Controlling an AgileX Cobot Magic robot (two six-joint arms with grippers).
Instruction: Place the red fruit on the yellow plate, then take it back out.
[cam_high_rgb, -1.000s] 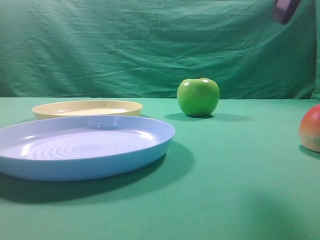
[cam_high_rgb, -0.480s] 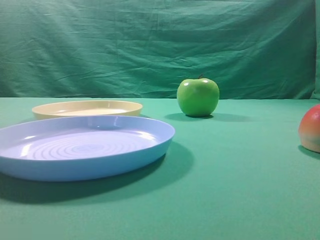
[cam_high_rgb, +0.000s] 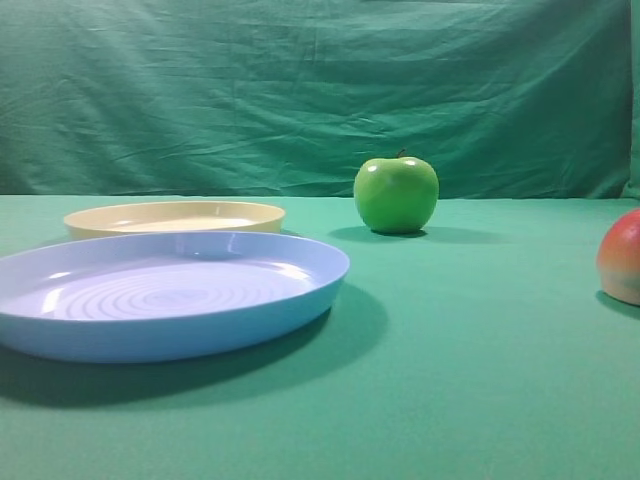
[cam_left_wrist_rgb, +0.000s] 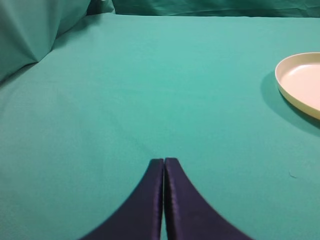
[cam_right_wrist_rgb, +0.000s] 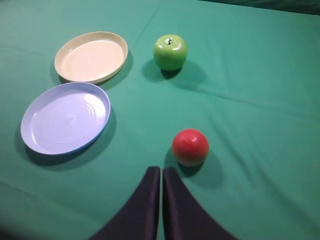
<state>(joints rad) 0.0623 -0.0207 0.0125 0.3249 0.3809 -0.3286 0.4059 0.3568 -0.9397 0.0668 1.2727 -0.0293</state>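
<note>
The red fruit (cam_right_wrist_rgb: 190, 146) rests on the green cloth, cut off by the right edge of the exterior view (cam_high_rgb: 622, 257). The yellow plate (cam_right_wrist_rgb: 91, 56) lies bare at the far left, behind the blue plate, and shows at mid-height in the exterior view (cam_high_rgb: 175, 216) and at the right edge of the left wrist view (cam_left_wrist_rgb: 302, 82). My right gripper (cam_right_wrist_rgb: 161, 169) hangs high above the cloth, shut on nothing, just short and left of the fruit. My left gripper (cam_left_wrist_rgb: 164, 160) is shut and bare over plain cloth, left of the yellow plate. Neither gripper shows in the exterior view.
A larger light-blue plate (cam_high_rgb: 160, 292) with concentric rings sits in front of the yellow one (cam_right_wrist_rgb: 66, 118). A shiny green apple (cam_high_rgb: 396, 193) stands behind, right of the yellow plate (cam_right_wrist_rgb: 170, 51). A green cloth backdrop hangs behind the table.
A dark gripper part at the top right of the exterior view one second ago has moved out of frame. The fruits and plates have not moved.
</note>
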